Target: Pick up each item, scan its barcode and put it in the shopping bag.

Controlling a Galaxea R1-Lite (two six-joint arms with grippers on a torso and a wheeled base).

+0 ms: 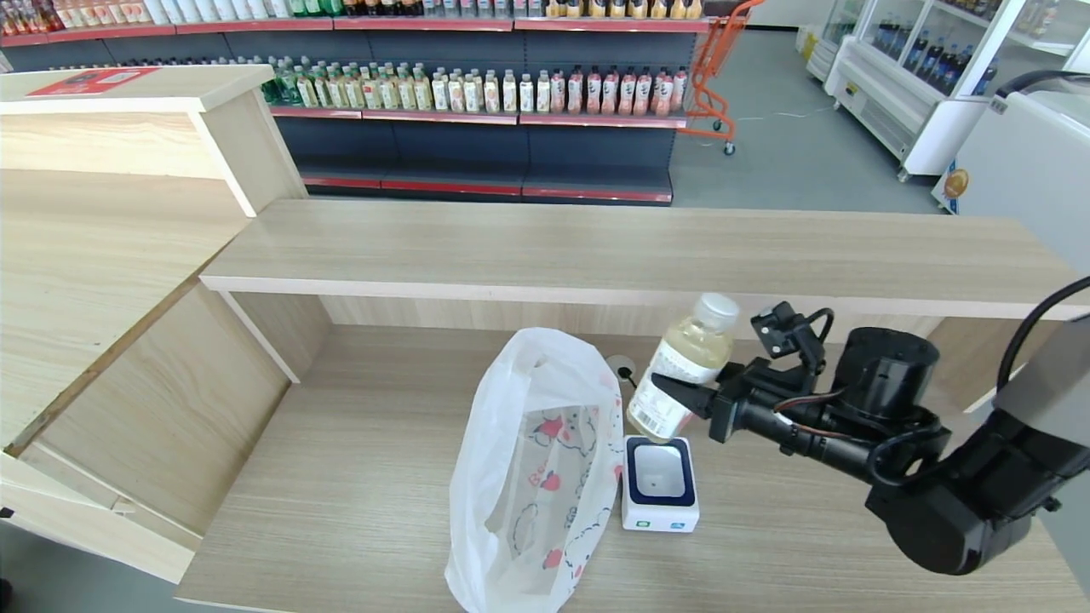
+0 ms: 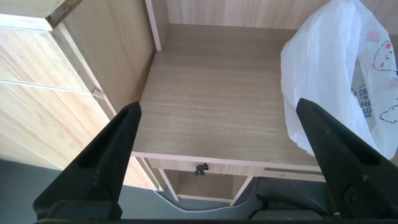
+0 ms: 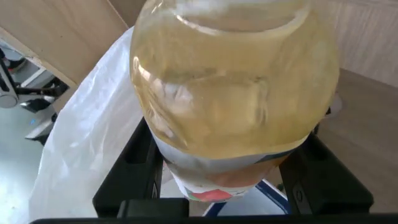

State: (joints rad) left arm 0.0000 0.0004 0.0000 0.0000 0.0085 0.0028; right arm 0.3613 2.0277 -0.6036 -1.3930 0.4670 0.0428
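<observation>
Head view first: where is the drink bottle [image 1: 685,366]?
– Off the worktop [image 1: 809,528], in the right hand [image 1: 677,389]. It is clear plastic with a pale yellow drink, a white cap and a white label. It is tilted, with the cap leaning away toward the raised wooden ledge [image 1: 630,251] and the base hanging over the far edge of the barcode scanner [image 1: 660,481].

Does it touch the scanner?
– I cannot tell; the base is very close to it. The barcode sits low on the label, on the side facing the bag.

How is the right hand set?
– Its black fingers are clamped on the bottle at the label. In the right wrist view the bottle [image 3: 236,81] sits between them with the shoulder toward the camera.

And the scanner itself?
– It is a small white box with a dark-framed window facing up. It stands on the worktop just beside the shopping bag [image 1: 536,468], on the bag's right.

The bag?
– White plastic with a red cartoon print, standing with its mouth open. The right wrist view shows it [image 3: 87,124] close beside the bottle.

The left hand [image 2: 217,109]?
– Released. In the left wrist view its two dark fingers are spread wide with nothing between them. It hangs above the worktop's near edge, with the bag [image 2: 329,81] off to one side.

Behind all this?
– Store shelves [image 1: 477,89] lined with bottled drinks, and an orange trolley [image 1: 715,60].
</observation>
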